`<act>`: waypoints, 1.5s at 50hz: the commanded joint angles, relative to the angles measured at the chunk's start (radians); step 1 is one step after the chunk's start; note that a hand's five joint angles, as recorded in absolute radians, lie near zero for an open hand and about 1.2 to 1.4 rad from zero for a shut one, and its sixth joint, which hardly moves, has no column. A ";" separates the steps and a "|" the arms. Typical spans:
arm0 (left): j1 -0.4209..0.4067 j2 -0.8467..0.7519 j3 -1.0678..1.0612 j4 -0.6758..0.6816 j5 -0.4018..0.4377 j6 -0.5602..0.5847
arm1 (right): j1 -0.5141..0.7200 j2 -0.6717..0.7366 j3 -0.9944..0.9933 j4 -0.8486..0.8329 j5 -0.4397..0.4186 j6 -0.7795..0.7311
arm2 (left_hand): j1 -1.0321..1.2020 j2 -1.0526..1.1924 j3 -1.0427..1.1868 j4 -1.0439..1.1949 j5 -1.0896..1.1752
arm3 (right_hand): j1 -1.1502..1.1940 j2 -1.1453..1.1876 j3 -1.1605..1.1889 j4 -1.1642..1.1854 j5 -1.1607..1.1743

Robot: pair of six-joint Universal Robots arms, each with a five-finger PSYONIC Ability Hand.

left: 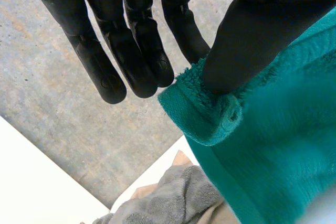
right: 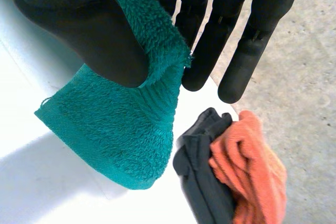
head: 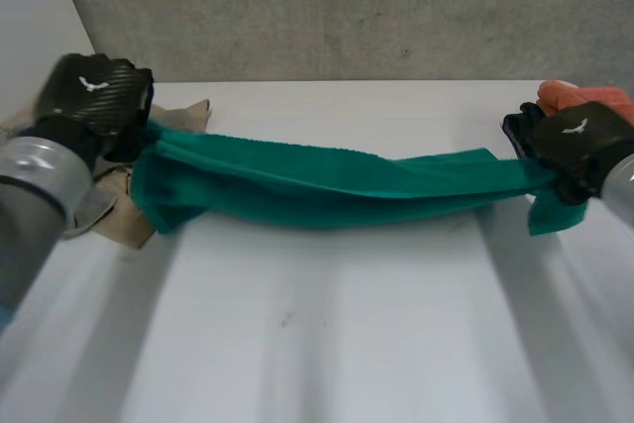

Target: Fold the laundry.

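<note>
One green towel (head: 327, 180) is here, with four other pieces: one beige cloth (head: 127, 225) and one grey cloth (left: 178, 195) at the left, one orange cloth (right: 252, 166) and one dark cloth (right: 202, 182) at the far right (five pieces of laundry in all). There are two black hands, the left hand (head: 94, 96) and the right hand (head: 575, 141). There is one white counter (head: 327, 344).

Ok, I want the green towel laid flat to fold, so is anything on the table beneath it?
Mostly not: the table below the green towel is bare, but a beige cloth lies under its end at the left hand.
</note>
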 commanded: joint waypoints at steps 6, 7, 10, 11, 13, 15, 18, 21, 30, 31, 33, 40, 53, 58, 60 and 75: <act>-0.001 -0.031 -0.059 -0.311 0.003 0.014 | -0.032 -0.036 -0.041 0.284 -0.023 -0.224 | 0.259 0.203 0.208 0.196 0.251 | 0.287 0.217 0.203 0.195 0.212; -0.001 -0.059 -0.059 -0.294 0.003 0.017 | -0.035 -0.024 -0.032 0.284 -0.018 -0.235 | 0.259 0.203 0.208 0.196 0.251 | 0.287 0.217 0.203 0.195 0.212; -0.004 -0.171 -0.041 -0.191 0.001 0.037 | -0.030 0.083 -0.032 0.276 -0.010 -0.256 | 0.259 0.203 0.208 0.196 0.251 | 0.287 0.217 0.203 0.195 0.212; -0.005 -0.198 -0.028 -0.158 0.000 0.042 | -0.030 0.106 -0.040 0.274 -0.009 -0.255 | 0.259 0.203 0.208 0.196 0.251 | 0.287 0.217 0.203 0.195 0.212; -0.012 -0.275 0.033 -0.043 -0.005 0.051 | -0.027 0.177 -0.086 0.251 -0.006 -0.247 | 0.259 0.203 0.208 0.196 0.251 | 0.287 0.217 0.203 0.195 0.212; -0.016 -0.324 0.086 0.034 -0.005 0.057 | -0.027 0.212 -0.119 0.219 -0.001 -0.236 | 0.259 0.203 0.208 0.196 0.251 | 0.287 0.217 0.203 0.195 0.212; -0.022 -0.401 0.223 0.175 -0.009 0.066 | -0.026 0.255 -0.193 0.107 0.005 -0.169 | 0.259 0.203 0.208 0.196 0.251 | 0.287 0.217 0.203 0.195 0.212; -0.038 -0.451 0.380 0.310 -0.006 0.069 | -0.015 0.268 -0.288 -0.075 0.017 -0.068 | 0.259 0.203 0.208 0.196 0.251 | 0.287 0.217 0.203 0.195 0.212; -0.051 -0.467 0.622 0.760 -0.041 0.057 | 0.028 0.223 -0.301 -0.894 0.045 0.170 | 0.259 0.203 0.208 0.196 0.251 | 0.287 0.217 0.203 0.195 0.212; -0.055 -0.468 0.624 0.778 -0.054 0.059 | 0.028 0.215 -0.291 -0.948 0.046 0.175 | 0.259 0.203 0.208 0.196 0.251 | 0.287 0.217 0.203 0.195 0.212; -0.053 -0.465 0.624 0.782 -0.089 0.057 | 0.023 0.203 -0.285 -0.996 0.049 0.176 | 0.259 0.203 0.208 0.196 0.251 | 0.287 0.217 0.203 0.195 0.212; -0.048 -0.456 0.465 0.638 -0.124 0.046 | 0.022 0.229 -0.259 -0.843 0.006 0.182 | 0.259 0.203 0.208 0.196 0.251 | 0.287 0.217 0.203 0.195 0.212; -0.041 -0.448 0.021 0.568 -0.111 0.016 | 0.017 0.421 -0.139 -0.373 -0.096 0.153 | 0.259 0.203 0.208 0.196 0.251 | 0.287 0.217 0.203 0.195 0.212; -0.039 -0.448 -0.047 0.568 -0.111 0.011 | 0.013 0.479 -0.109 -0.358 -0.081 0.130 | 0.259 0.203 0.208 0.196 0.251 | 0.287 0.217 0.203 0.195 0.212; -0.035 -0.441 -0.067 0.568 -0.112 0.011 | 0.013 0.481 -0.092 -0.359 -0.081 0.146 | 0.259 0.203 0.208 0.196 0.251 | 0.268 0.197 0.184 0.176 0.192; -0.032 -0.352 -0.148 0.568 -0.115 0.008 | -0.063 0.470 -0.021 -0.347 0.042 0.500 | 0.259 0.203 0.208 0.196 0.251 | -0.378 -0.449 -0.462 -0.470 -0.454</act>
